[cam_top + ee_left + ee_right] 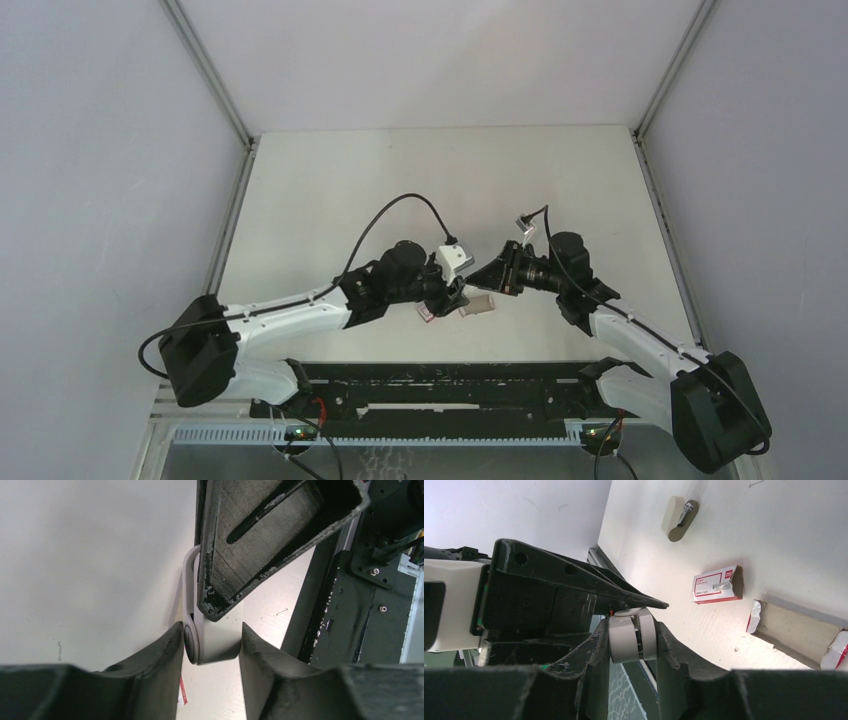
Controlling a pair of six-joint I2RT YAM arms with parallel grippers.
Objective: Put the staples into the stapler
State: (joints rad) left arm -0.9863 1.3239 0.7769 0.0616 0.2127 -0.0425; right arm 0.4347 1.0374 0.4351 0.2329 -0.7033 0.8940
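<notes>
The small white stapler [481,303] hangs above the table between both grippers. In the left wrist view my left gripper [210,636] is shut on the stapler's [217,641] rounded end, and a right finger [270,535] lies over its other end. In the right wrist view my right gripper [632,632] is shut on the stapler [626,640], whose two white halves stand slightly apart. A flat grey tray [796,632] with red-and-white end flaps lies on the table at the right. I cannot make out staple strips in it.
A red-and-white box sleeve [716,585] lies on the table, with a small beige object [679,512] farther off. A red-and-white scrap [427,313] lies under the left gripper. Loose staples [282,611] dot the table. The black rail [450,385] runs along the near edge.
</notes>
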